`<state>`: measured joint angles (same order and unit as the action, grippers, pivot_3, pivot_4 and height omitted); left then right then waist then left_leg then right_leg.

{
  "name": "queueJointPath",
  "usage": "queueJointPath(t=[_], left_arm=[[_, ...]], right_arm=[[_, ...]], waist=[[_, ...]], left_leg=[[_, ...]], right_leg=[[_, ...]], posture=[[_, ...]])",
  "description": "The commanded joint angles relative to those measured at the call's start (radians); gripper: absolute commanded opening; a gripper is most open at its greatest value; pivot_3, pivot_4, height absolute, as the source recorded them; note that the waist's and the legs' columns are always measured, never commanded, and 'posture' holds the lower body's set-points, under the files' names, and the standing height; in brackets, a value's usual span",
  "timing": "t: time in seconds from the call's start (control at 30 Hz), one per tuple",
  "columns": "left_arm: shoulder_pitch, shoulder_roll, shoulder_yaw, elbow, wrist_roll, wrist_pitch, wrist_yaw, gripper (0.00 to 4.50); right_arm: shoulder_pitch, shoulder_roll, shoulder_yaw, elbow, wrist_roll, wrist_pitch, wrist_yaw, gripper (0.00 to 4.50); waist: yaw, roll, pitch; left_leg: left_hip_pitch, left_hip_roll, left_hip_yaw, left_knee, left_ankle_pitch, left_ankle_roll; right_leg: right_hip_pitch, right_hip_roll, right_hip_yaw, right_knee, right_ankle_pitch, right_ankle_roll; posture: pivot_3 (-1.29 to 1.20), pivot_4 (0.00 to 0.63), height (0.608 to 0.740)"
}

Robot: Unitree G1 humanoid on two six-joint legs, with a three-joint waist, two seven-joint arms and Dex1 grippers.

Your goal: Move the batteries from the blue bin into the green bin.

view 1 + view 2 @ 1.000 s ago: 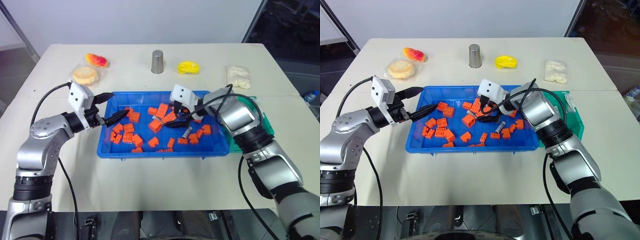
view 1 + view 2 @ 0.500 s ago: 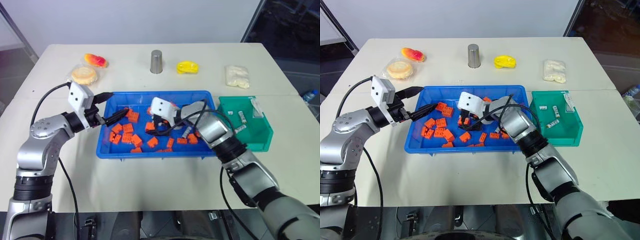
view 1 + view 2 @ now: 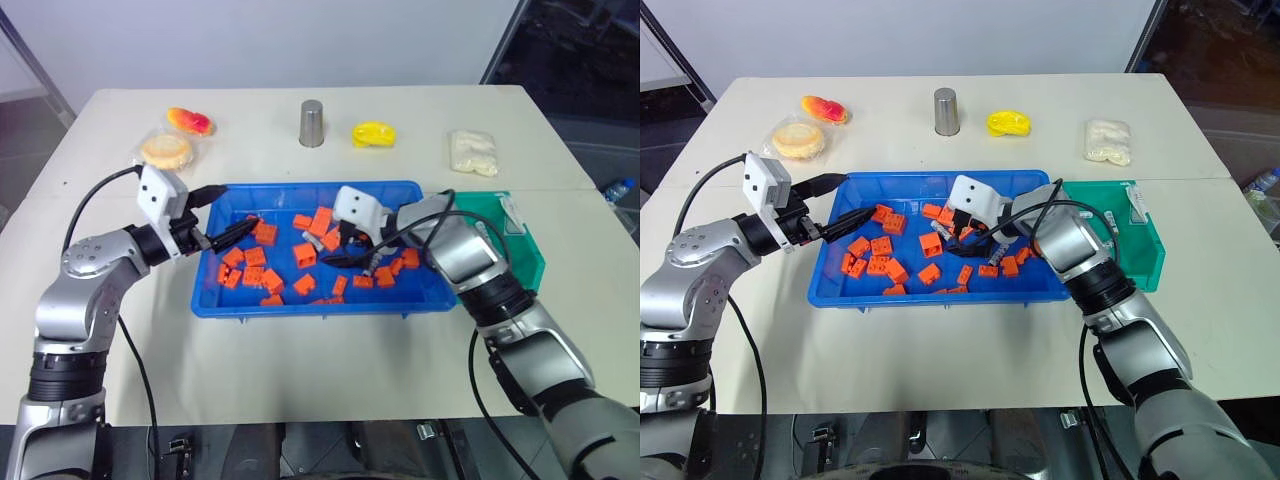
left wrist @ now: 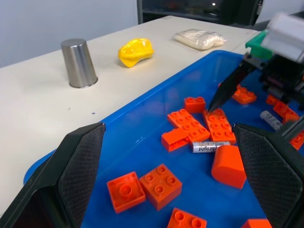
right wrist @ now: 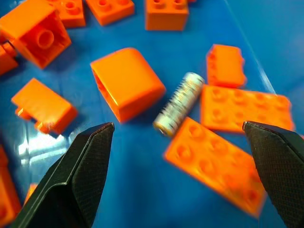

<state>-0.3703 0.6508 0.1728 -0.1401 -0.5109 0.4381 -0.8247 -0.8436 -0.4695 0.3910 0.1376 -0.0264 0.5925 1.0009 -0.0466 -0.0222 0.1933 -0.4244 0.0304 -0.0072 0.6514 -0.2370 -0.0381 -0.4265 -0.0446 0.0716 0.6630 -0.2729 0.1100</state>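
- The two head views looked forward and down from above the counter [image 3: 300,380], taking in its whole width, with the blue bin [image 3: 300,305] near the middle and the green bin [image 3: 1145,262] to its right.
- These two views showed the same scene from slightly offset positions.
- The left wrist view sat low at the bin's left end, facing across the bin between the left hand [image 4: 173,171] and its fingers, toward a steel cup [image 4: 79,63] and the right hand [image 4: 216,102].
- The right wrist view looked down very close at the bin floor, on one battery [image 5: 179,103] among orange blocks [image 5: 126,82].
- Both wrist views and the head views shared the bin's interior.
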Motion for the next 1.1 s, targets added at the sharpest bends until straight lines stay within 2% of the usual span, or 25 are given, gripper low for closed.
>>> queueJointPath(t=[0.03,0.17,0.47,0.6,0.9,1.0,1.03,1.1], left_arm=[[-0.02,0.005,0.011,-0.021,0.001,-0.022,-0.002,4.5],[-0.033,0.003,0.005,-0.009,0.004,-0.025,-0.004,4.5],[-0.034,-0.006,0.003,-0.018,0.006,-0.026,0.002,4.5],[-0.022,-0.001,0.012,-0.03,0.002,-0.022,0.005,4.5],[-0.02,0.0,0.009,-0.027,0.006,-0.026,0.005,4.5],[-0.027,-0.003,0.003,-0.02,0.01,-0.03,0.003,4.5],[-0.03,-0.004,0.001,-0.018,0.011,-0.031,0.003,4.5],[-0.034,-0.006,0.0,-0.015,0.013,-0.03,0.003,4.5]], right_arm=[[0.001,-0.02,-0.019,-0.057,0.008,-0.01,0.012,4.46],[0.016,-0.021,-0.001,-0.03,-0.011,-0.049,0.002,4.46],[0.019,0.09,0.028,0.18,-0.097,-0.26,-0.15,4.46],[0.016,0.119,0.011,0.162,-0.079,-0.252,-0.145,4.46],[0.047,0.101,0.004,0.032,-0.028,-0.13,-0.057,4.46],[0.054,0.104,0.011,0.03,-0.024,-0.111,-0.049,3.59],[0.052,0.106,0.015,0.044,-0.027,-0.113,-0.051,3.18],[0.048,0.11,0.018,0.067,-0.032,-0.118,-0.054,2.03]], waist=[[0.001,0.0,0.0],[0.004,0.0,0.0],[0.002,0.0,0.0],[0.002,0.0,0.0],[0.003,0.0,0.0],[0.003,0.0,0.0],[0.003,0.0,0.0],[0.002,0.0,0.0]], left_leg=[[0.0,0.0,0.0,0.0,0.0,0.0],[0.0,0.0,0.0,0.0,0.0,0.0],[0.0,0.0,0.0,0.0,0.0,0.0],[0.0,0.0,0.0,0.0,0.0,0.0],[0.0,0.0,0.0,0.0,0.0,0.0],[0.0,0.0,0.0,0.0,0.0,0.0],[0.0,0.0,0.0,0.0,0.0,0.0],[0.0,0.0,0.0,0.0,0.0,0.0]], right_leg=[[0.0,0.0,0.0,0.0,0.0,0.0],[0.0,-0.001,0.0,0.0,0.0,0.0],[0.0,0.0,0.0,0.0,0.0,0.0],[0.0,-0.001,0.0,0.0,0.0,0.0],[0.0,-0.001,0.0,0.0,0.0,0.0],[0.0,-0.001,0.0,0.0,0.0,0.0],[0.0,-0.001,0.0,0.0,0.0,0.0],[0.0,-0.001,0.0,0.0,0.0,0.0]], posture=[[0.0,0.15,0.74],[0.0,0.15,0.74],[0.0,0.15,0.74],[0.0,0.15,0.74],[0.0,0.15,0.74],[0.0,0.15,0.74],[0.0,0.15,0.74],[0.0,0.15,0.74]])
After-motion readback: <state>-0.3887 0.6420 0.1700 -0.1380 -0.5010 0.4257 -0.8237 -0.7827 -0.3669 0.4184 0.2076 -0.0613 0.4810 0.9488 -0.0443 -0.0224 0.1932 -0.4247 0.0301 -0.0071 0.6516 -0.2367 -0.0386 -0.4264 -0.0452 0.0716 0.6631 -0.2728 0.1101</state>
